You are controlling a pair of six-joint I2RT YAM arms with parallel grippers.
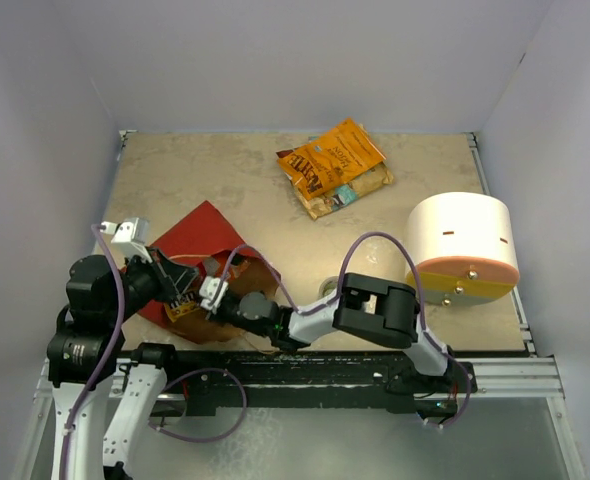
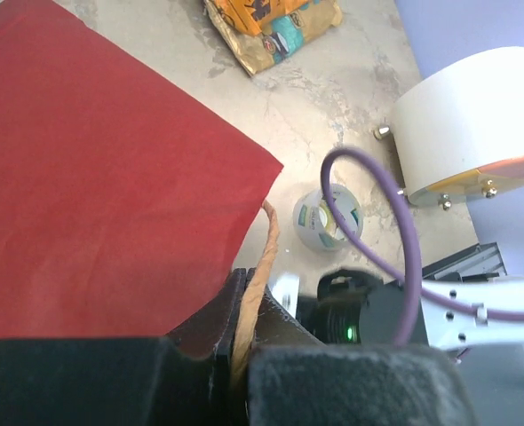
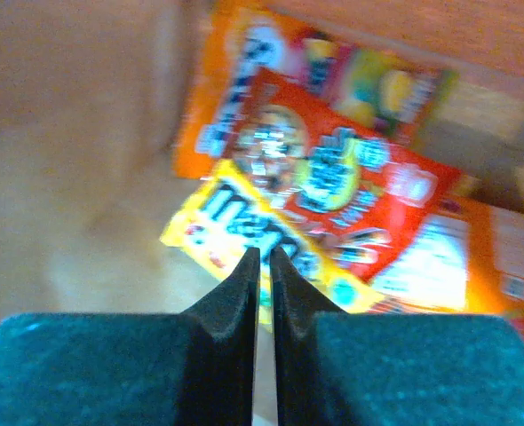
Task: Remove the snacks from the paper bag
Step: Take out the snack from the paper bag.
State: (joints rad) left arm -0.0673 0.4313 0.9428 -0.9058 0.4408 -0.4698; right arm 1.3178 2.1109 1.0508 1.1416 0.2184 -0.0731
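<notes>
The red paper bag (image 1: 203,238) lies at the left of the table, its mouth toward the arms; it fills the left part of the left wrist view (image 2: 93,177). My left gripper (image 2: 242,282) is shut on the bag's tan loop handle (image 2: 267,240), and it shows in the top view (image 1: 175,281). My right gripper (image 3: 265,255) is inside the bag, nearly shut and empty, its tips in front of a yellow packet (image 3: 231,222). A red-yellow packet (image 3: 333,177) and an orange one (image 3: 235,80) lie behind it. Its tips in the top view (image 1: 191,303) sit at the bag mouth. An orange-brown packet (image 1: 332,156) and a golden-tan one (image 1: 353,190) lie at the far middle of the table.
A cream-white cylinder (image 1: 462,243) with an orange base stands at the right. A small tape roll (image 2: 327,217) lies between the bag and the cylinder, mostly hidden by the right arm from above. Grey walls close in the table.
</notes>
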